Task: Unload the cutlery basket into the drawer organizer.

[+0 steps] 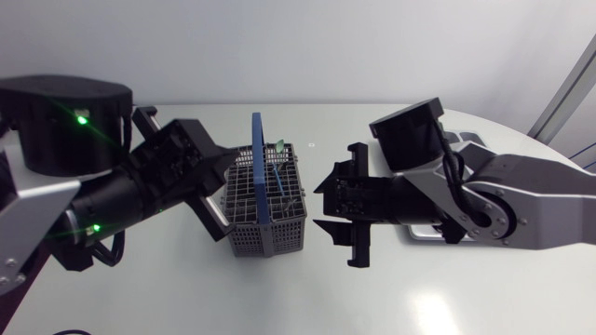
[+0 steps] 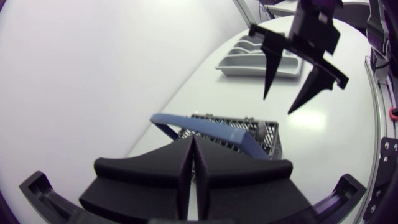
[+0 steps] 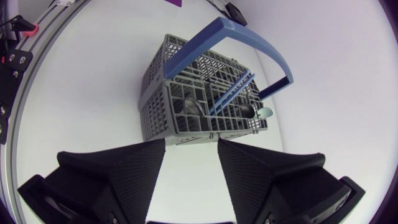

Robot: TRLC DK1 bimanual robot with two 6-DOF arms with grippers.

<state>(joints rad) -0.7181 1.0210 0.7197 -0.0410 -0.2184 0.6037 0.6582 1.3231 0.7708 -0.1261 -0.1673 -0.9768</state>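
Observation:
The grey wire cutlery basket (image 1: pixel 270 209) with a blue arched handle (image 1: pixel 258 163) stands mid-table. A teal spoon (image 3: pixel 265 112) and a blue utensil (image 3: pixel 231 94) stick up inside it. My left gripper (image 1: pixel 229 166) is shut on nothing, its tip at the basket's left rim; in its own view the fingers (image 2: pixel 193 152) are pressed together just short of the handle (image 2: pixel 211 129). My right gripper (image 1: pixel 324 205) stands open a short way to the right of the basket (image 3: pixel 199 106), which lies ahead of its spread fingers (image 3: pixel 140 163). The grey drawer organizer (image 2: pixel 258 59) lies beyond my right gripper (image 2: pixel 292 87).
The white table (image 1: pixel 279 298) has free room in front of the basket and towards the near edge. In the head view my right arm (image 1: pixel 484 195) covers most of the organizer's spot at the right.

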